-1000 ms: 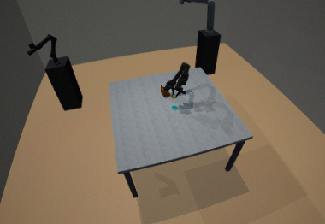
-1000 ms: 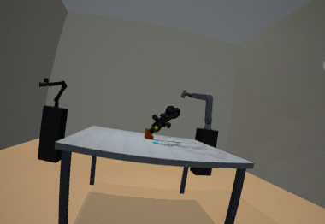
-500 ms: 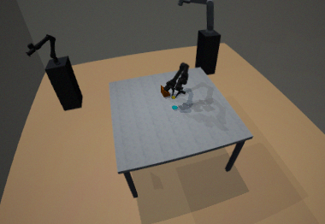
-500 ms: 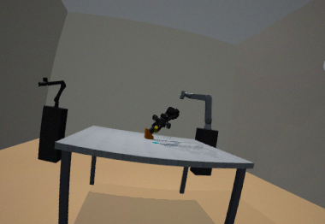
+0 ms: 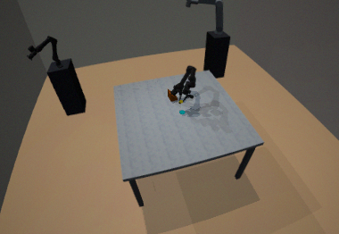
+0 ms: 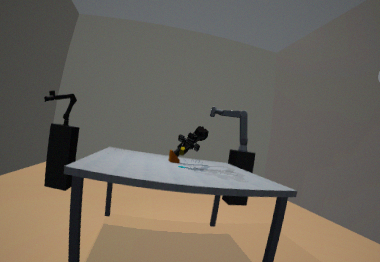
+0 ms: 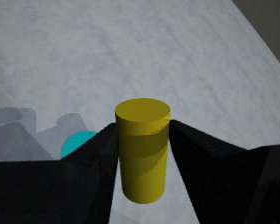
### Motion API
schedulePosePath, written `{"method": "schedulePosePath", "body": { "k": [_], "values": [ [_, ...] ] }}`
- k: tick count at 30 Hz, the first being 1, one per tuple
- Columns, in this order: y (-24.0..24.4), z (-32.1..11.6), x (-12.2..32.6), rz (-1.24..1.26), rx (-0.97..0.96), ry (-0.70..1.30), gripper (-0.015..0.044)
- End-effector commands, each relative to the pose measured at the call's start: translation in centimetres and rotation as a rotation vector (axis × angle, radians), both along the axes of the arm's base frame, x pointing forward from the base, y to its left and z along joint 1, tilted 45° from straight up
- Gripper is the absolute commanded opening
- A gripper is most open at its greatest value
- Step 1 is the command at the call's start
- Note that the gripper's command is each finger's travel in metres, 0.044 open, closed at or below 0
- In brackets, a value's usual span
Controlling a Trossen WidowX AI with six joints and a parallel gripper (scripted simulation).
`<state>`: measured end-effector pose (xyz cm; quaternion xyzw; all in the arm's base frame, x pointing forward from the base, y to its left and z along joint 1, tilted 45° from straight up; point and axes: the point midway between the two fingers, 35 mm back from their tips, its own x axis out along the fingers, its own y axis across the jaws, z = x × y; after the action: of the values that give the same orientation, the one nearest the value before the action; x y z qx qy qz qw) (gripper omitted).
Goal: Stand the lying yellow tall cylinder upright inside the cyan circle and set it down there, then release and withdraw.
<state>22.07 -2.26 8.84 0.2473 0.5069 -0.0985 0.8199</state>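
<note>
The yellow tall cylinder (image 7: 143, 155) (image 5: 181, 102) (image 6: 182, 150) is between the fingertips of my gripper (image 7: 144, 131), which is shut on it. In the wrist view one end cap faces up the picture and its side runs down between the fingers. In the exterior view it shows above the table top. The cyan circle (image 5: 182, 112) (image 6: 184, 167) (image 7: 80, 143) lies flat on the table, nearer the front than the cylinder. In the wrist view it is left of the cylinder, partly hidden by the left finger. The cylinder's exact tilt is too small to tell in the top and exterior views.
An orange block-like object (image 5: 172, 96) (image 6: 173, 156) stands on the table (image 5: 147, 144) (image 6: 130, 173) close beside the gripper, on its left in the top and exterior views. Two other arms stand on black pedestals (image 5: 67, 87) (image 5: 217, 54) beyond the table. Arm shadows fall around the cyan circle.
</note>
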Motion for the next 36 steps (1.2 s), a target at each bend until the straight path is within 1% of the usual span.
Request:
{"method": "schedulePosePath", "body": {
  "k": [1,36],
  "values": [
    [-0.05,-0.15,-0.12,-0.017,-0.01,-0.019,0.0105],
    [-0.14,0.05,-0.12,-0.14,-0.048,-0.232,0.0105]
  ]
}}
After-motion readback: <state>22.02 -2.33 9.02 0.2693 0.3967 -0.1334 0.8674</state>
